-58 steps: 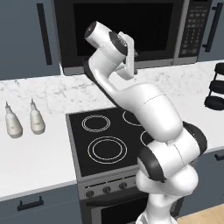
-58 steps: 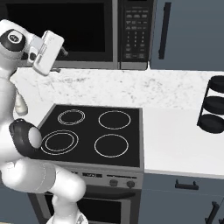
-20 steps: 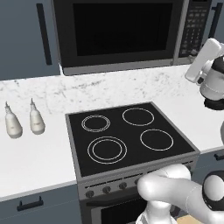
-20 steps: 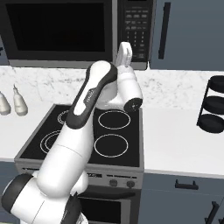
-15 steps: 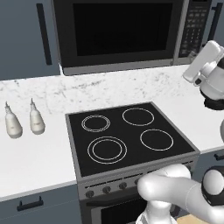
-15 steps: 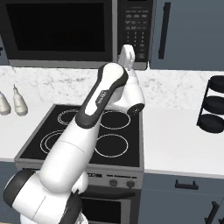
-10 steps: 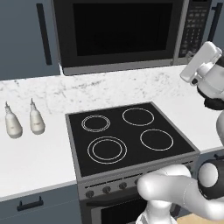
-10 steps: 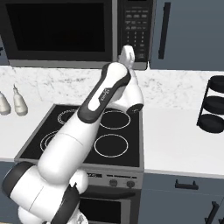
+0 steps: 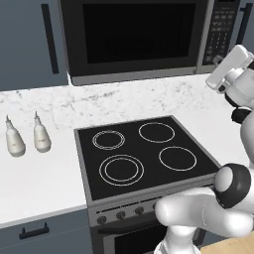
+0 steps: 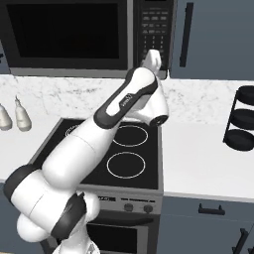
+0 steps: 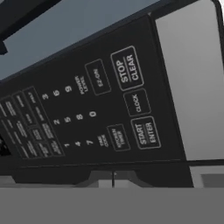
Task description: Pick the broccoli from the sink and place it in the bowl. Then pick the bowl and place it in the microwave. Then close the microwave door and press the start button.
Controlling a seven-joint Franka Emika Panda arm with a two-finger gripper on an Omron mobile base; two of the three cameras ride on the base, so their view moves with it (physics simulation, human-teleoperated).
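Observation:
The black microwave [image 9: 139,39] hangs above the stove with its microwave door [image 10: 64,32] closed; the dark glass hides the inside. My gripper [image 11: 113,178] is shut, its two tips pressed together with nothing between them, and held close in front of the keypad panel [image 11: 87,109]. The START ENTER button [image 11: 146,132] lies just above and right of the tips. In the base views the gripper [image 9: 225,65] [image 10: 153,55] sits at the lower end of the keypad [image 10: 154,30]. The broccoli, the bowl and the sink are out of view.
A black stovetop [image 9: 144,151] with four rings lies below the hand. Two pale bottles [image 9: 25,139] stand on the left counter. A black tiered rack [image 10: 243,119] stands on the right counter. Dark cabinet handles [image 10: 186,32] flank the microwave.
The arm has swung from the microwave's left side over to the keypad on its right. Over the last second the hand has edged a little closer to the panel.

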